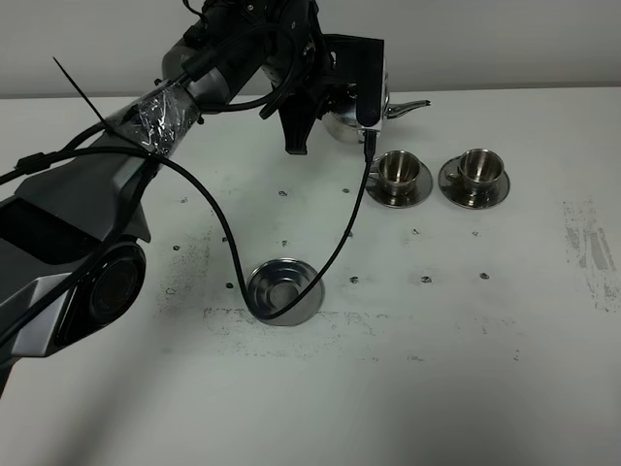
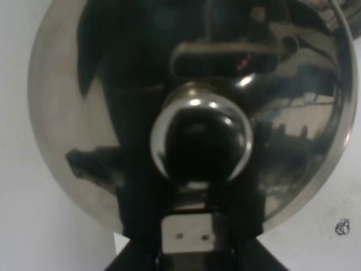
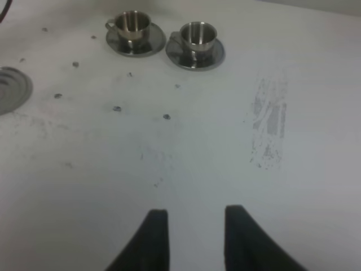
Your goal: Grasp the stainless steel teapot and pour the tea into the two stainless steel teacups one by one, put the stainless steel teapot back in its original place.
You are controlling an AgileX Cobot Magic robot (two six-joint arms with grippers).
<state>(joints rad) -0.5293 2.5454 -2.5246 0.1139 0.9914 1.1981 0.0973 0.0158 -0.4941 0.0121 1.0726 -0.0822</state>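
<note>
The stainless steel teapot (image 1: pixel 342 122) is at the back of the table, just left of the two stainless steel teacups, its spout (image 1: pixel 411 105) pointing right toward them. My left gripper (image 1: pixel 325 105) is shut on the pot from above. In the left wrist view the domed lid and knob (image 2: pixel 198 141) fill the picture. The near teacup (image 1: pixel 399 167) (image 3: pixel 133 23) and the far teacup (image 1: pixel 480 167) (image 3: pixel 197 35) each stand on a small saucer. The original place, a wide saucer (image 1: pixel 283 289) (image 3: pixel 10 87), lies bare. No tea shows. My right gripper (image 3: pixel 192 234) hangs open over bare table.
A black cable (image 1: pixel 342 238) hangs from the left arm and loops down over the wide saucer's rim. The white table (image 1: pixel 505 369) carries dark specks and a grey smudge (image 3: pixel 269 127) at the right. The left arm's bulky links (image 1: pixel 78 223) cover the table's left side.
</note>
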